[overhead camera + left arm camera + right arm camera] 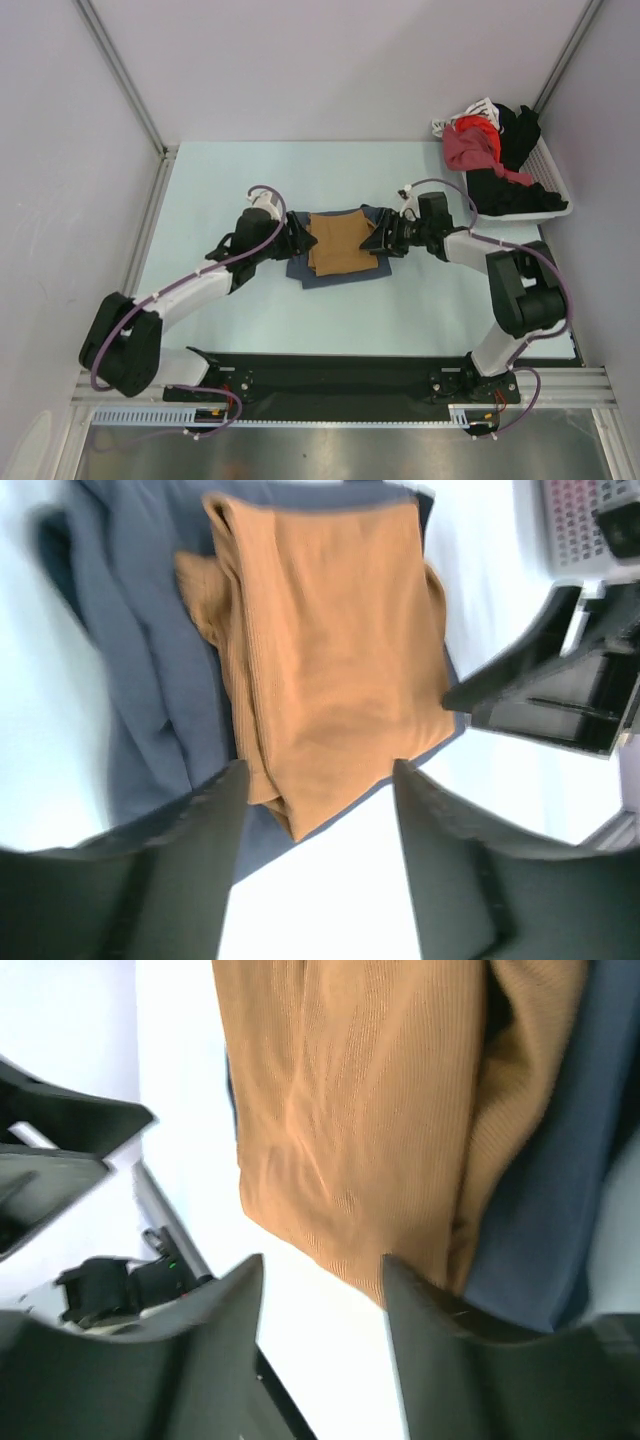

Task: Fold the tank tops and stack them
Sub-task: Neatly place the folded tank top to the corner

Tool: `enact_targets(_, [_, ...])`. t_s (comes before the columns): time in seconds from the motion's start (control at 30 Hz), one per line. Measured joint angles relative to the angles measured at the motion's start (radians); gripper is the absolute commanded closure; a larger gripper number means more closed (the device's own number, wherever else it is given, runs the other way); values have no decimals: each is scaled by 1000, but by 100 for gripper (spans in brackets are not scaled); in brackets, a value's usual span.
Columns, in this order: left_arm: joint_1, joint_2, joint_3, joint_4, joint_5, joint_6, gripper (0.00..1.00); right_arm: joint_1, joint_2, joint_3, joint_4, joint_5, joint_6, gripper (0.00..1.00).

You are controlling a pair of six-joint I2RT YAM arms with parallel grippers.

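Note:
The tan-brown tank top lies folded on top of the folded slate-blue tank top at the table's middle. My left gripper is open and empty just left of the stack. My right gripper is open and empty just right of it. In the left wrist view the tan top lies over the blue one, beyond my open fingers, with the right gripper across from it. In the right wrist view the tan top and blue top lie beyond my fingers.
A white basket holding red and black clothes stands at the back right. The enclosure walls rise at the left, the right and the back. The black base rail runs along the near edge.

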Motion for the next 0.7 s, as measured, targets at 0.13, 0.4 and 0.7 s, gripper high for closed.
enact_targets(0.13, [0,-73,-2,-63,-93,40,14,-5,-114,-29,-69,112,-43,24])
enact_targets(0.4, [0,120,84,-172,-192,103,8,-16,-196,-40,-152,326,-79,23])
enact_targets(0.7, [9,408,258,-172,-136,122,63,-25,-216,-52,-171,361,-80,24])
